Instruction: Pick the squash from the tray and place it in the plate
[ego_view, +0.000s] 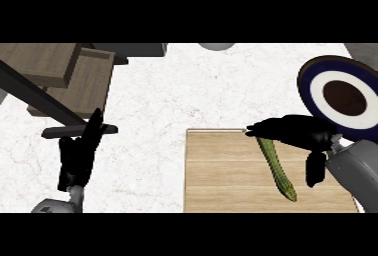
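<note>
A long green squash (279, 172) lies on the pale wooden tray (221, 175), running from the tray's far edge toward its near right side. My right hand (295, 131) is over the squash's far end with its fingers open, not curled round that end. The plate (325, 95), dark blue at the rim with a white ring and a brown centre, sits at the right edge just beyond this hand. My left hand (80, 155) rests at the left with straight fingers pointing up, holding nothing.
Wooden boxes (66, 75) and a dark bar (37, 92) stand at the far left. A grey object (133, 49) and a round grey one (215, 46) sit along the far edge. White marble counter (192, 90) lies between the tray and the boxes.
</note>
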